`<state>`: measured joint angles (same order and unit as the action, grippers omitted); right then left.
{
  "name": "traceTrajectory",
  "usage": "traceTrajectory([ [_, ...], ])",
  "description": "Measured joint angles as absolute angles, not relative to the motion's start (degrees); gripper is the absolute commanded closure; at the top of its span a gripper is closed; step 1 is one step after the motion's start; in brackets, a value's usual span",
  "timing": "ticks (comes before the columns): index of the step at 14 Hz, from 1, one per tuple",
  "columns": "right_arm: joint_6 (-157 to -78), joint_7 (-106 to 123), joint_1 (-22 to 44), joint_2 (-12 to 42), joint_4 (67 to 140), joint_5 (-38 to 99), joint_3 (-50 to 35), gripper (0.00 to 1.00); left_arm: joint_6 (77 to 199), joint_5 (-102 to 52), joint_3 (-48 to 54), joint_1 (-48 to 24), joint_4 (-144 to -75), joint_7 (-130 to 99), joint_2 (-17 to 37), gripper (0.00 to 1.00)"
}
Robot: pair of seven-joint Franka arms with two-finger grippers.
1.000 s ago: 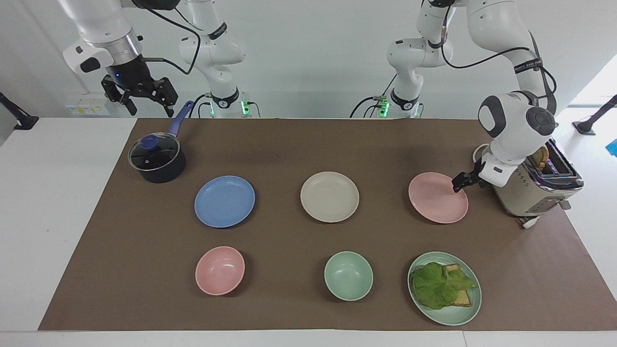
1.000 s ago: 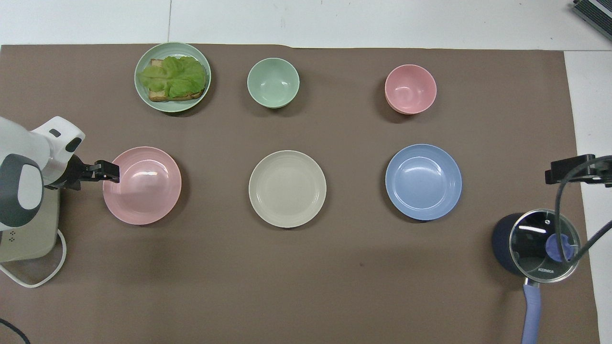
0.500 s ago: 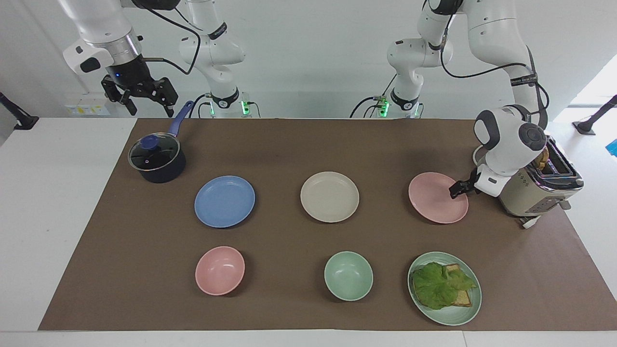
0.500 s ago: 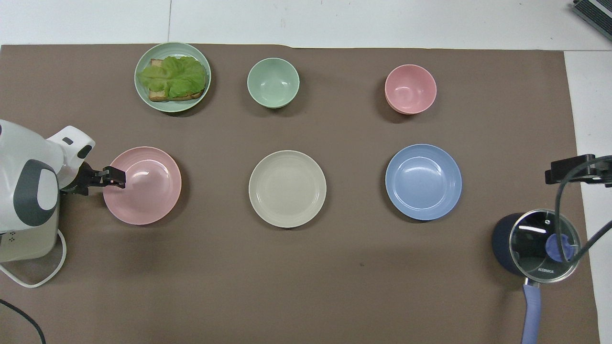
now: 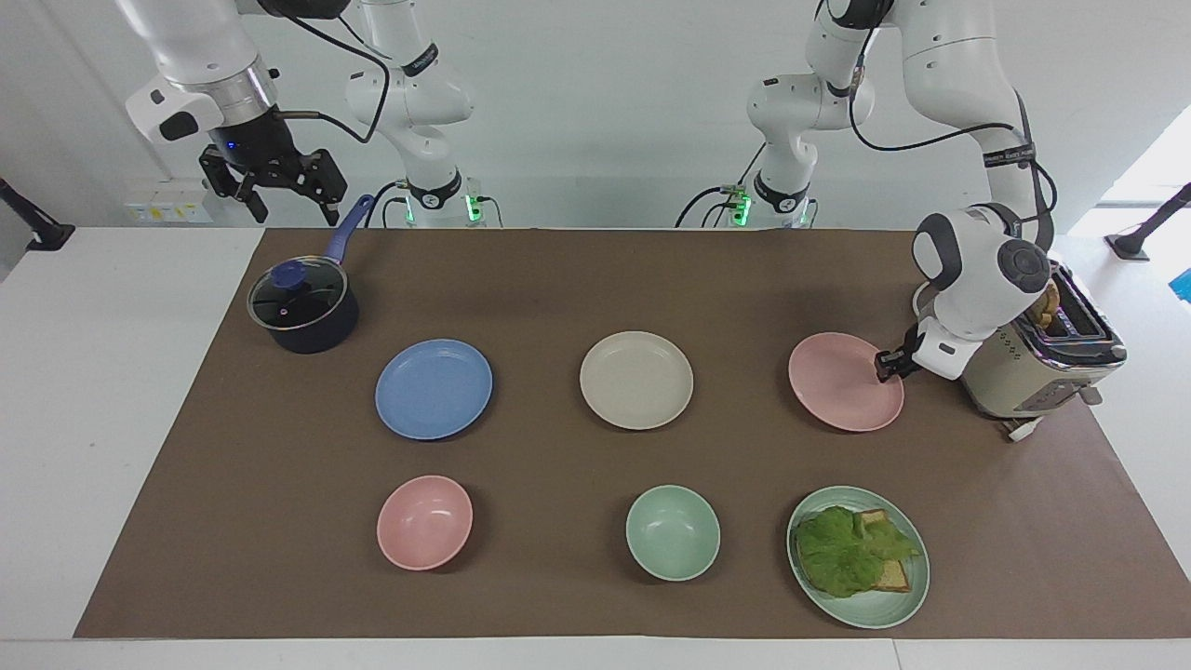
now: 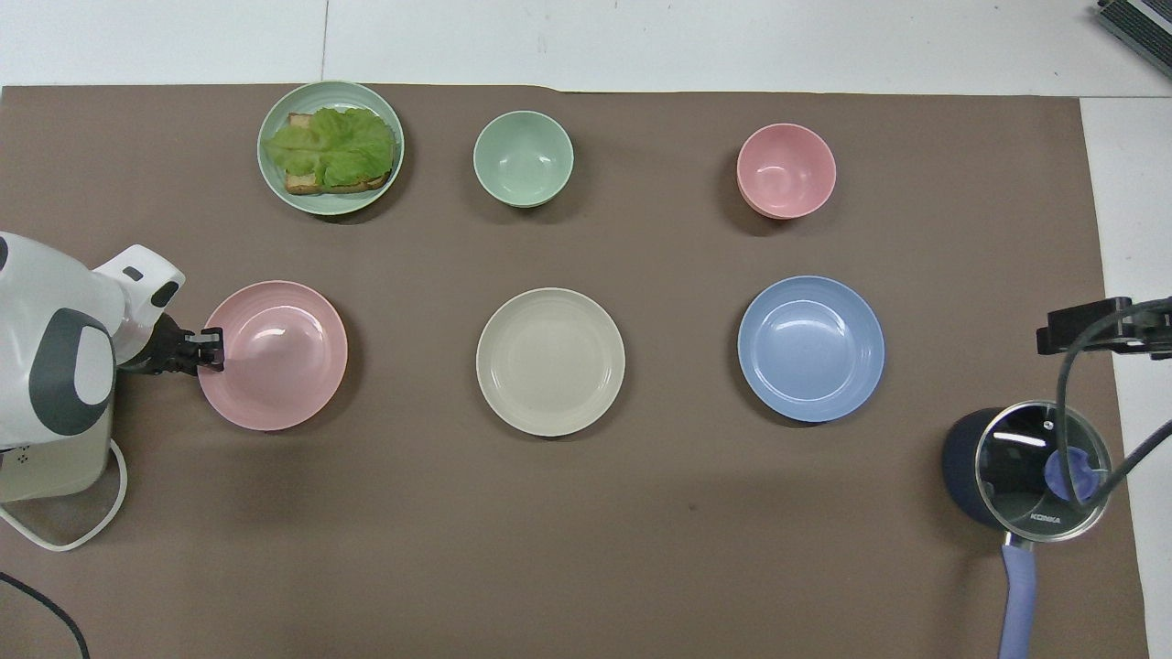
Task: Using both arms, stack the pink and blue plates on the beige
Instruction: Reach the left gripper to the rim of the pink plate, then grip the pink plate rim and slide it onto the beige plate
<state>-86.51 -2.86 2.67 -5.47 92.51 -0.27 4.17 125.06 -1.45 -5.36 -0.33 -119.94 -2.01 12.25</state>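
Three plates lie in a row on the brown mat: the pink plate [image 5: 842,389] [image 6: 275,361] toward the left arm's end, the beige plate [image 5: 636,380] [image 6: 550,361] in the middle, the blue plate [image 5: 434,388] [image 6: 811,348] toward the right arm's end. My left gripper [image 5: 885,366] [image 6: 214,348] is low at the pink plate's rim, on the toaster's side, its fingers closing on that rim. The plate still rests flat on the mat. My right gripper [image 5: 290,212] hangs open and empty in the air above the mat near the pot, waiting.
A dark pot [image 5: 302,309] with a glass lid and blue handle stands nearer to the robots than the blue plate. A cream toaster [image 5: 1047,372] stands right beside the left arm's wrist. Farther from the robots are a pink bowl [image 5: 424,522], a green bowl [image 5: 673,532] and a green plate [image 5: 895,605] with lettuce and bread.
The left gripper dropped to the pink plate's rim and its fingers began to close on it. The right gripper stayed where it was.
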Motion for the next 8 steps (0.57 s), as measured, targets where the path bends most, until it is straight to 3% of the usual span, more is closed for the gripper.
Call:
traceTrajectory([
  [5,-87.6,-6.5,2.6,-5.4,92.8,0.6,4.2,0.00,121.3,-1.5,-4.9,-0.4,-119.4,0.0,11.1,1.00],
  [8,-87.4,-6.5,2.6,-5.4,92.9,0.6,4.4,0.00,112.9,-2.5,-4.0,-0.5,-115.6,0.5,10.6,1.00],
])
